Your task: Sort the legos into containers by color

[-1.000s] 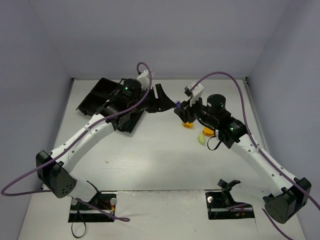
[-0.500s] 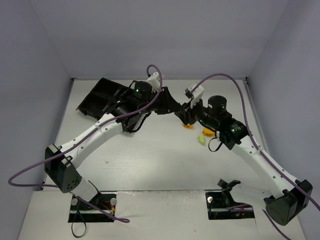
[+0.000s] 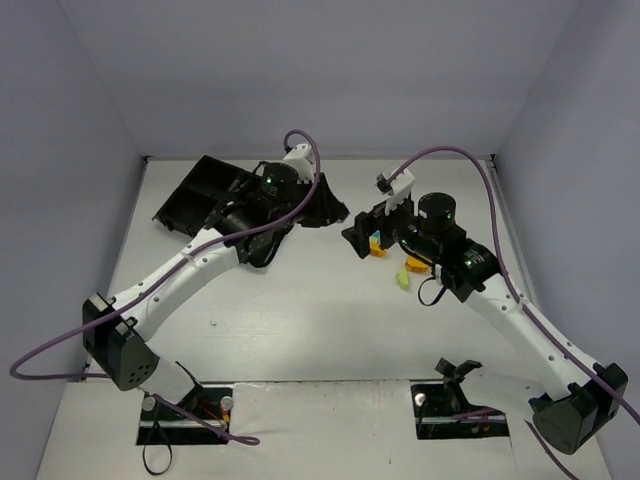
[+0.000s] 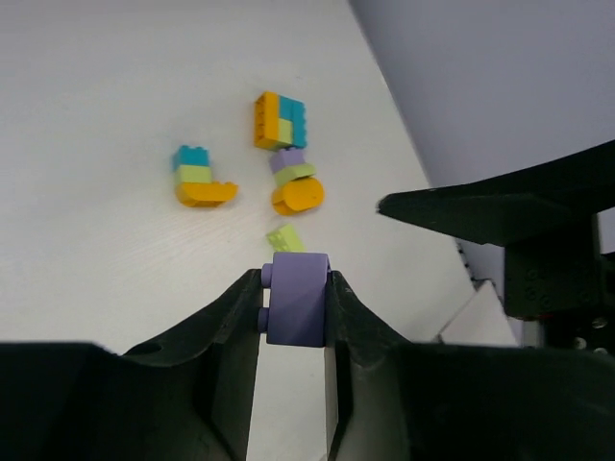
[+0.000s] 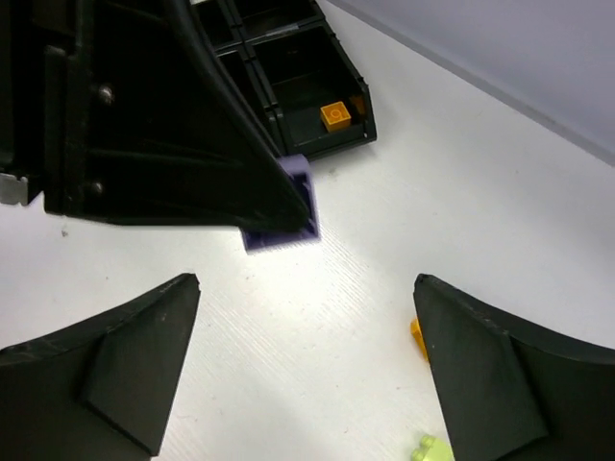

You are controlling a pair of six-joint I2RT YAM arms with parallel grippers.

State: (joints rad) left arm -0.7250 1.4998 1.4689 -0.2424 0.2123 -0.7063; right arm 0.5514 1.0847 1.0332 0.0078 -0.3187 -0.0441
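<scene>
Left gripper point(image 4: 296, 284): clamped on a purple lego point(image 4: 296, 312), bottom centre of left wrist frame. Right gripper point(image 5: 303, 370): jaws spread wide, nothing between them, fingers point(image 5: 115, 355) in both lower corners of right wrist frame. Same purple lego just above centre there.

Black tray point(image 5: 298, 72) at top centre of that frame, with one orange lego point(image 5: 333, 116) in the compartment at its lower right corner.

Loose on the white table point(image 4: 96, 96), upper middle of left wrist frame:
- teal-green-orange stack point(image 4: 199, 178)
- orange-teal block point(image 4: 280, 121)
- purple-green-orange stack point(image 4: 295, 182)
- single yellow-green lego point(image 4: 285, 237), just above the held one
</scene>
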